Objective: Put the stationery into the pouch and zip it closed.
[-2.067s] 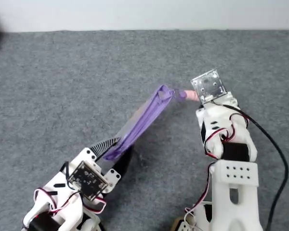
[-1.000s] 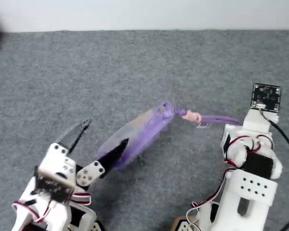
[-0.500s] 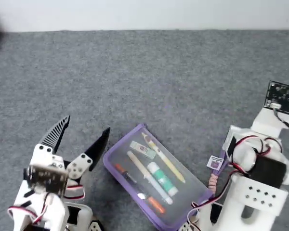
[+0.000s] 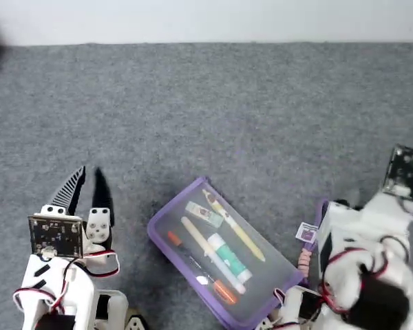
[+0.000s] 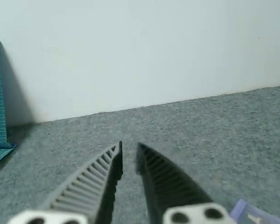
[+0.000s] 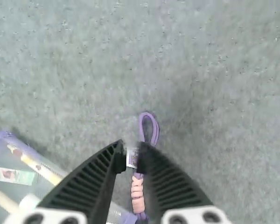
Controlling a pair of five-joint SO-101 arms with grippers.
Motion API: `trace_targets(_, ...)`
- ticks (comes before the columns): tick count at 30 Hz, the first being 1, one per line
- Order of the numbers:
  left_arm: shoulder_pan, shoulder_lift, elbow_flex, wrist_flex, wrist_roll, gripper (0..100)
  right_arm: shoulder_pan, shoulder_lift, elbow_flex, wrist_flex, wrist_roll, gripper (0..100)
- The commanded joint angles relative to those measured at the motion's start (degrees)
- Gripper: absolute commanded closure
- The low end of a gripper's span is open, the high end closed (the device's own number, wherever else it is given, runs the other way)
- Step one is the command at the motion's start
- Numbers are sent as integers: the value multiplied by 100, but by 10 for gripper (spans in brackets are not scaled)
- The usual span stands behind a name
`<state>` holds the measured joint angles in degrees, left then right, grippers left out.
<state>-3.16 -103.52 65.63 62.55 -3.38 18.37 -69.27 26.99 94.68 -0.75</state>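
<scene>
The left gripper [image 4: 88,173] stands over the grey carpet [image 4: 227,103]. Its two fingers are almost together, with only a thin gap and nothing between them. To its right the purple pouch [image 4: 160,221] lies flat on the carpet, and the stationery [image 4: 220,249] is seen inside through its clear side. Just beside the pouch's right corner is the pull strap [image 6: 148,126], and the right gripper [image 6: 133,156] is almost closed above it.
</scene>
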Motion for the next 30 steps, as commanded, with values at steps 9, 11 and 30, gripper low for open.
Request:
trace_targets(9, -35, -70, 75, 774, 695, 988, -497, -1631, 1881, -462, -299, 987)
trace_targets(11, -44, -70, 180, 774, 721, 988, -725, -2070, 2233, -462, -290, 991)
trace_targets(30, -53, -70, 1895, 738, 721, 988, -2053, -3415, 4914, -1604, 396, 990)
